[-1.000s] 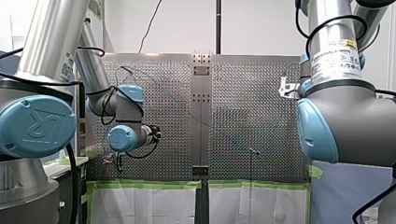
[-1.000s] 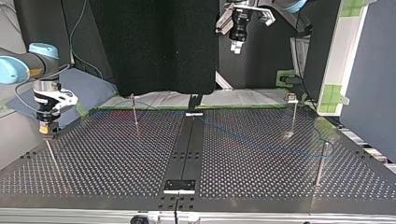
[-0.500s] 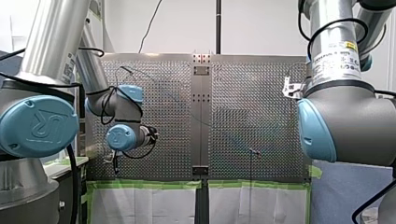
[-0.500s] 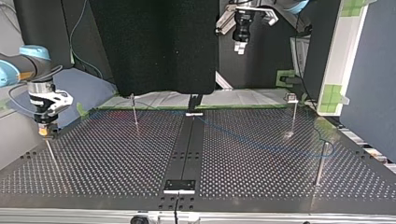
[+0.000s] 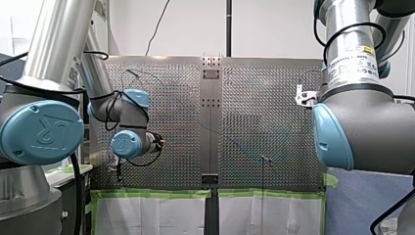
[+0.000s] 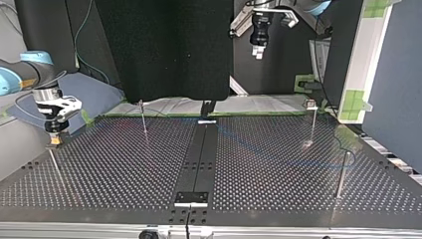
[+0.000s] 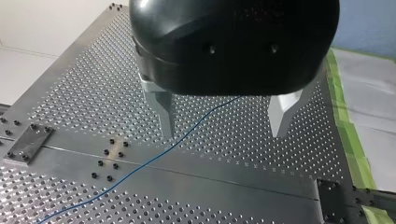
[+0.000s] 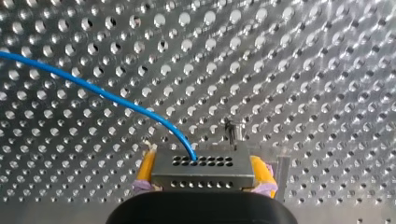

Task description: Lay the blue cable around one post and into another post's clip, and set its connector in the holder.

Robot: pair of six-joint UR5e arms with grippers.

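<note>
My right gripper (image 8: 201, 173) is shut on a small metal connector block (image 8: 201, 169) with rows of holes, yellow pads (image 8: 145, 169) on either side of it. The blue cable (image 8: 116, 100) leaves the block's top and curves away over the perforated plate. A thin post (image 8: 232, 131) stands just ahead of the block. At the top view's left, my right gripper (image 6: 53, 141) hovers right above a thin post (image 6: 54, 164). My left gripper (image 7: 223, 125) hangs high over the table, open and holding nothing, with the blue cable (image 7: 154, 158) lying on the plate beneath it.
Three more thin posts stand on the plate in the top view: one at the back left (image 6: 143, 118), one with a clip top at the back right (image 6: 312, 122), one at the near right (image 6: 342, 173). A dark centre rail (image 6: 199, 159) divides the table.
My right gripper with the connector drifted a little outward, then came back and slightly lower over the post. My left gripper crept slightly toward the top view's right.
</note>
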